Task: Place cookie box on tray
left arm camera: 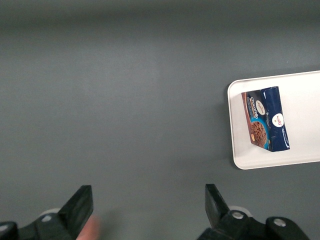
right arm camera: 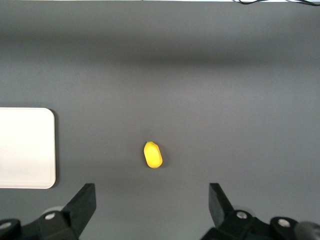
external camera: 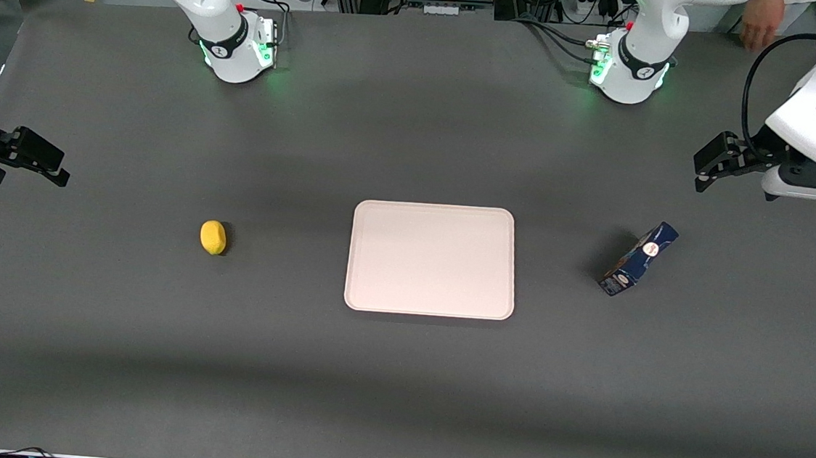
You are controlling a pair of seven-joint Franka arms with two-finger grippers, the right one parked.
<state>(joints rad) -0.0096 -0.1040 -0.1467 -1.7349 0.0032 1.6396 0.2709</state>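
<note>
Tray centre frame, bare; cookie box on table nearby, untouched. Gripper upper right, spread wide, holding nothing. Everything left.

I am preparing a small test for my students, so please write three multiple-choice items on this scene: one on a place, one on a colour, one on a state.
1. Where is the box?
A. On the tray
B. On the table, apart from the tray
C. Between the gripper's fingers

2. What colour is the small lump?
A. Yellow
B. Red
C. Green

3. How is the gripper?
A. Shut on the box
B. Shut on the lump
C. Open and empty

Answers:
1 B: in the front view the box stands on the table, toward the working arm's end, with bare table between it and the tray.
2 A: the lump is yellow.
3 C: the gripper hangs above the table, farther from the front camera than the box, fingers spread with nothing between them.
</note>
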